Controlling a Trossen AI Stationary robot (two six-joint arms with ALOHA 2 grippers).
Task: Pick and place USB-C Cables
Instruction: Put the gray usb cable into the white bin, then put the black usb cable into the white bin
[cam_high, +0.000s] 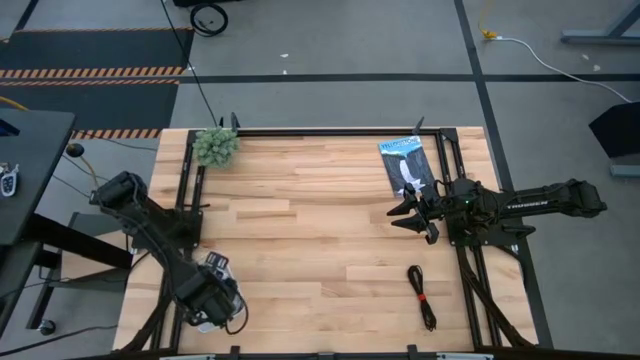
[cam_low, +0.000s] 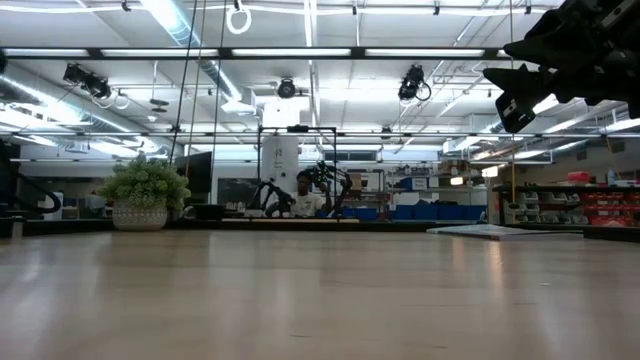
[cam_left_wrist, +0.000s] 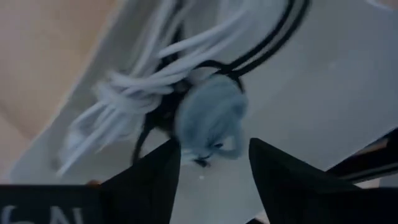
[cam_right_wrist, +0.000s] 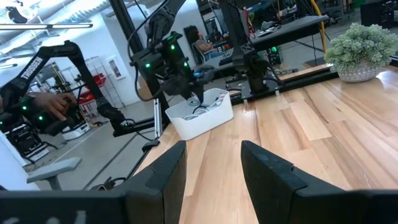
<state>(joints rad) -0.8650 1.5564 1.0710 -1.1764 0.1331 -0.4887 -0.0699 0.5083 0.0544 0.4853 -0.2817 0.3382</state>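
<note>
My left gripper (cam_high: 214, 300) hangs open over a white bin (cam_right_wrist: 199, 121) at the table's near left corner. In the left wrist view its gripper (cam_left_wrist: 214, 146) points down at a pale blue-grey cable coil (cam_left_wrist: 210, 121) lying in the bin on a white cable (cam_left_wrist: 134, 99) and a thin black cable (cam_left_wrist: 264, 40). The fingers stand on either side above the coil, apart from it. My right gripper (cam_high: 403, 215) is open and empty, raised above the table's right half (cam_low: 515, 95). A black cable with a red tie (cam_high: 422, 297) lies on the table near the right gripper, toward the near edge.
A flat black-and-blue booklet lies on the table beyond the right gripper. A fuzzy green plant ball (cam_high: 215, 147) stands at the far left corner. Bare wood spans the table's middle (cam_high: 310, 240). A person sits far off in the room (cam_low: 303, 200).
</note>
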